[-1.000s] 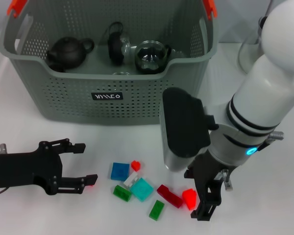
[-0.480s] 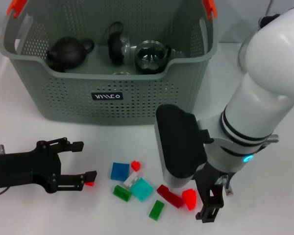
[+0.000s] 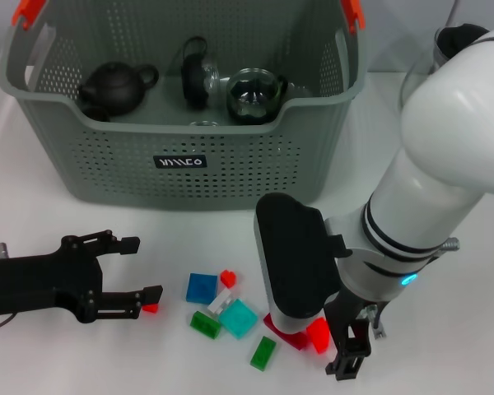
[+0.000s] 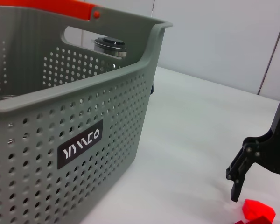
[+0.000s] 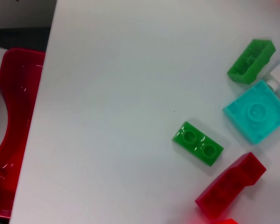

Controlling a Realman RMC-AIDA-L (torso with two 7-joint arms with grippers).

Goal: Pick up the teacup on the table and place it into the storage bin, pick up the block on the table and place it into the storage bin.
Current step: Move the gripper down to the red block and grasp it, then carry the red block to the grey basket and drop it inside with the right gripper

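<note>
Leftmost, the left gripper (image 3: 136, 269) hangs low over the table (image 3: 461, 346) with its fingers spread and nothing between them; a small red piece (image 3: 151, 309) sits at the tip of its nearer finger, touching or just short of it. It looks parked, kept clear of the work.

Behind stands the bin (image 3: 181, 156), already holding a dark teapot (image 3: 115, 86) and glassware (image 3: 251, 95), so the teacup part seems done; I cannot pick out a cup on the table.

Next comes the scatter of blocks in front of the bin: a blue one (image 3: 202, 287), a small red one (image 3: 228, 278), a white one (image 3: 221, 303), a teal one (image 3: 239, 318), a green one (image 3: 205, 324), a second green one (image 3: 263, 353) and a dark red brick (image 3: 290, 336).

Farthest right, the right gripper (image 3: 333, 346) is down at the table with a bright red block (image 3: 318, 335) against its finger. It has not closed on that block, though only one finger shows plainly. Its low, near-vertical pose suggests a top-down pick of this block, the outermost, where neighbours crowd least.
</note>
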